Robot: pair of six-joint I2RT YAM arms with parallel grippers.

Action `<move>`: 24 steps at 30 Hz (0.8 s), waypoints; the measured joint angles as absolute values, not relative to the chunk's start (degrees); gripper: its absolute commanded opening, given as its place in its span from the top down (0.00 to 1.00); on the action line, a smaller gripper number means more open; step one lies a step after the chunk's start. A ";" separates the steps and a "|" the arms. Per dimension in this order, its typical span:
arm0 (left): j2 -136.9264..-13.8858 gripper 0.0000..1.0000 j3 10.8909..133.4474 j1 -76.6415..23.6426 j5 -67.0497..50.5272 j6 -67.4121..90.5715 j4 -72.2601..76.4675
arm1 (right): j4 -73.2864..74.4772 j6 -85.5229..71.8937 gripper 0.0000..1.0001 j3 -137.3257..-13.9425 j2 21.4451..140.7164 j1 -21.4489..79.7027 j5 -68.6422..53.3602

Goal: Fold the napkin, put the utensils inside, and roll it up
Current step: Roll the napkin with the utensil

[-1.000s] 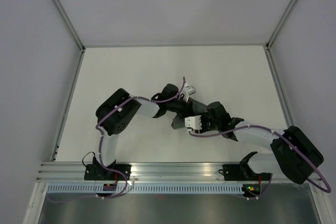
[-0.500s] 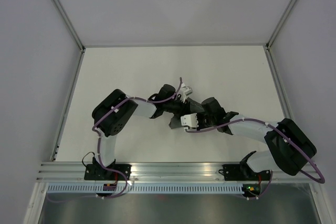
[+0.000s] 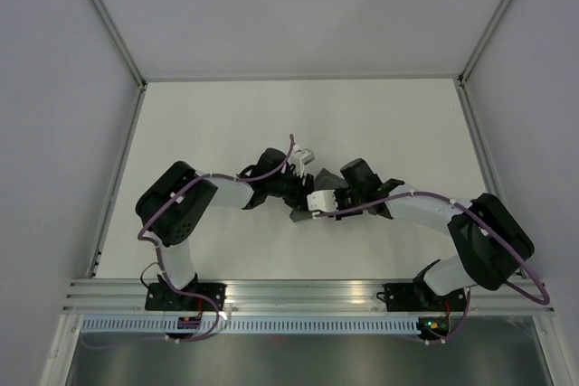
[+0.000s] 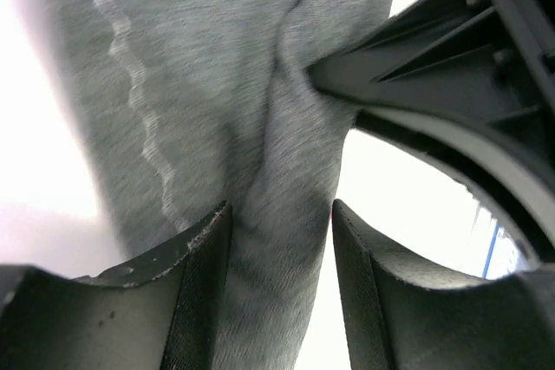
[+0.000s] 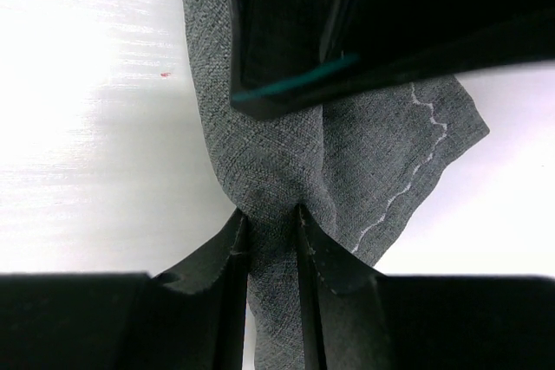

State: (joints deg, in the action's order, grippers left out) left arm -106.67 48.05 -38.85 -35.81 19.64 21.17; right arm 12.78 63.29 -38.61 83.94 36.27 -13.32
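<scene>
Pinching woven grey napkin (image 5: 277, 171), wavy-stitched hem (image 5: 404, 190)

White table (image 3: 226, 124), metal rail (image 3: 298, 291) along its near edge, dark grey napkin (image 5: 390, 153) bunched on it, beyond the rail, roughly midway between the table's sides

A: Is the whole napkin (image 4: 208, 84) visible?
B: No. It's blurred between the left gripper (image 4: 282, 223) fingers, cut off just behind the right gripper (image 5: 269, 224) fingertips, and mostly covered from above.
</scene>
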 measured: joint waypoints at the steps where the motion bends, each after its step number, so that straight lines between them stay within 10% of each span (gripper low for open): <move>1: -105.78 0.44 47.22 -38.61 -34.96 20.05 21.34 | 13.39 63.29 0.89 -39.07 84.20 36.10 -13.61; 24: -67.57 0.35 24.43 -44.47 0.64 15.38 33.43 | 44.03 66.28 0.89 -64.40 102.48 25.54 -26.52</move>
